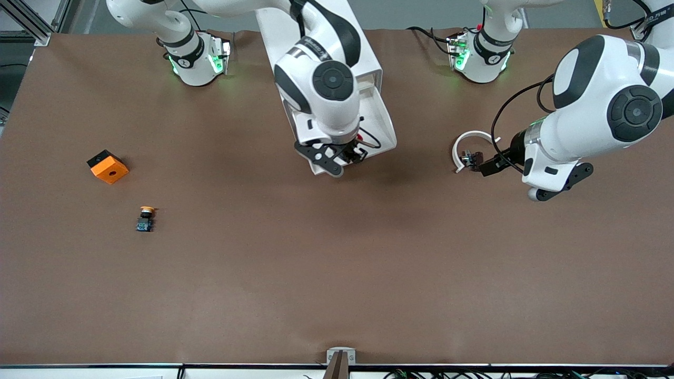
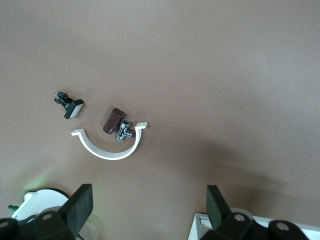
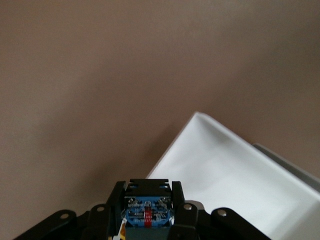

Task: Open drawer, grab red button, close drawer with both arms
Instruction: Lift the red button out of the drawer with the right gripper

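Step in hand: carrying the held button away from the drawer. The drawer (image 1: pixel 376 123) is seen pulled out of the cabinet (image 1: pixel 321 37) toward the front camera, its white tray exposed. The right gripper (image 1: pixel 347 155) hangs over the tray's front edge with its jaws pressed onto the button (image 3: pixel 147 212); in the right wrist view the blue-black body is pinched between the two black fingers, and a fleck of red cap is glimpsed in the front view. The button is thus held in the air, above the drawer rim, not resting in the tray.

The left gripper (image 2: pixel 150 207) hovers over bare counter (image 1: pixel 337 273) toward the left arm's end, jaws spread wide and holding nothing (this arm appears to be waiting). Below it lie a white half-ring clamp (image 2: pixel 110 145), a small dark cylinder with a screw (image 2: pixel 116 125) and a black-and-white switch part (image 2: pixel 70 105).

From the drawer front, at about 8 o'clock in the front view, the orange cube (image 1: pixel 108 167) and the yellow-capped button (image 1: pixel 145 218) are left untouched, well apart from the work.

Judgement: the grab looks done. Next, the held button would need carrying off to the table's left, and only later the open left jaws brought to the cream front so the drawer can be pushed shut squarely.
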`<state>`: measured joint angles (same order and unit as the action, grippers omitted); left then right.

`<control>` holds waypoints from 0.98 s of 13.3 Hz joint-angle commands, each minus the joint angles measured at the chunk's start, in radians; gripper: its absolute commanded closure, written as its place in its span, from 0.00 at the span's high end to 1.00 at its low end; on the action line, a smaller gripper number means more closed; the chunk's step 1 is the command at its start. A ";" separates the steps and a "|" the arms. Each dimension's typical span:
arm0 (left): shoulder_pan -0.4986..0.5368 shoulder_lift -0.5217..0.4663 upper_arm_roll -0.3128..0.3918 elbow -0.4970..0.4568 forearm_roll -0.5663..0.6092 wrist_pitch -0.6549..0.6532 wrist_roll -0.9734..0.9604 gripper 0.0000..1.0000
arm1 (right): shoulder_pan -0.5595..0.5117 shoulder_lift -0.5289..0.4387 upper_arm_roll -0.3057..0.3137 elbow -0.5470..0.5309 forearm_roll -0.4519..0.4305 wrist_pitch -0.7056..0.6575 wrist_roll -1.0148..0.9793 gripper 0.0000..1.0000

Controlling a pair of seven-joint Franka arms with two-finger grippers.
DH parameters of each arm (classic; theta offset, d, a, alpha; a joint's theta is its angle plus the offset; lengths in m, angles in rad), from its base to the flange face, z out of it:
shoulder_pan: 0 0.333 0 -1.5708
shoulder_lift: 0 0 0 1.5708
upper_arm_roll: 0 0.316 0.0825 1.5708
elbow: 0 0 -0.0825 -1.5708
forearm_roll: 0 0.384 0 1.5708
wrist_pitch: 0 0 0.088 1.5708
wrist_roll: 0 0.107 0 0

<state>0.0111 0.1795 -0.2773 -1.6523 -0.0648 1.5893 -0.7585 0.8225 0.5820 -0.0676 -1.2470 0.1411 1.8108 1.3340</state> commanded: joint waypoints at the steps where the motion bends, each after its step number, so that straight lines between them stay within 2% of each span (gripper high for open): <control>1: 0.001 -0.026 -0.005 -0.023 0.020 0.009 0.002 1.00 | -0.080 -0.056 0.005 -0.009 0.022 -0.030 -0.131 0.00; 7: 0.000 -0.025 -0.005 -0.024 0.020 0.009 0.002 1.00 | -0.275 -0.139 -0.001 -0.028 0.012 -0.195 -0.461 0.00; 13: -0.002 -0.028 -0.005 -0.026 0.022 0.005 0.002 1.00 | -0.420 -0.223 -0.001 -0.159 -0.049 -0.188 -0.711 0.00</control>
<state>0.0100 0.1795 -0.2787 -1.6566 -0.0648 1.5893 -0.7585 0.4245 0.4167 -0.0849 -1.3269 0.1265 1.6100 0.6704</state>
